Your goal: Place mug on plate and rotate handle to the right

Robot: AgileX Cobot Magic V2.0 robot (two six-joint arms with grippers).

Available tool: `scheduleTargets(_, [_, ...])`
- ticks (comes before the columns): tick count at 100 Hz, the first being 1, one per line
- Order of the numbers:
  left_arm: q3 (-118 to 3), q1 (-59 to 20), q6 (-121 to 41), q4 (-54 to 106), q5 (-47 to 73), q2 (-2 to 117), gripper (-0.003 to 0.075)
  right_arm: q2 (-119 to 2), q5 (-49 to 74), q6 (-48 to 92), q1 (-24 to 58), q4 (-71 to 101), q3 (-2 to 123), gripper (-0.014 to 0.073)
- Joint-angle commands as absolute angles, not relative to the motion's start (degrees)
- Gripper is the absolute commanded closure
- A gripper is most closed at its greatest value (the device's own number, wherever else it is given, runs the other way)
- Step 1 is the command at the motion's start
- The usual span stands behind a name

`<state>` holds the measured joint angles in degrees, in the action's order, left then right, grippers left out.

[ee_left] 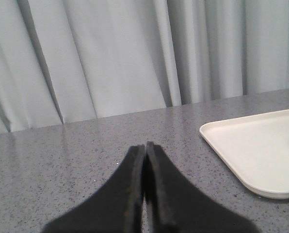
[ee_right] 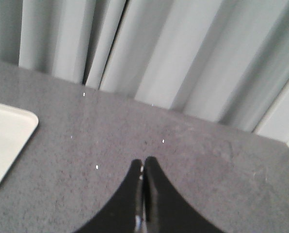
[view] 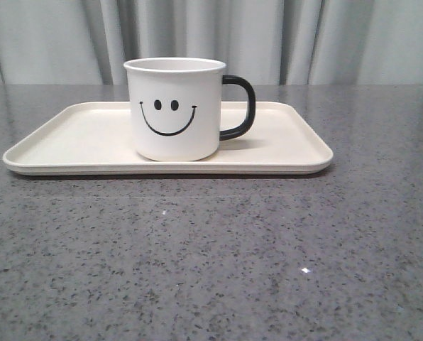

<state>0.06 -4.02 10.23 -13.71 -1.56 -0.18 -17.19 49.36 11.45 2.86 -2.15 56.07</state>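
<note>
Arms stay out of the front view; each wrist view shows only a plate corner. Mug stands upright near the middle of the plate, handle pointing right. Left gripper and right gripper have fingers pressed together, empty, above bare grey surface.

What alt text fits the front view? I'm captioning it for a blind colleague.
A white mug with a black smiley face stands upright on a cream rectangular plate, its black handle pointing to the right of the picture. The plate lies on a grey speckled table before pale curtains; no robot hand is visible.
</note>
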Motion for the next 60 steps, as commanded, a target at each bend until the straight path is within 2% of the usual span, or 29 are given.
scheduleTargets(1, [0.57,-3.9,10.55,-13.37,-5.84,-1.93,0.074,-14.89,40.21,10.93,3.95,-2.14,55.58,0.0705])
scheduleTargets(13, [0.57,-3.9,10.55,-13.37,-5.84,-1.93,0.074,-10.16,33.53,10.39,5.02,-0.3,49.62,0.0705])
scheduleTargets(35, [0.57,-3.9,10.55,-13.37,-5.84,-1.93,0.074,-2.92,19.64,10.09,5.15,9.83,30.61,0.0705])
scheduleTargets(60, [0.57,-3.9,10.55,-13.37,-5.84,-1.93,0.0741,1.22,11.93,10.09,4.97,16.03,13.8,0.0705])
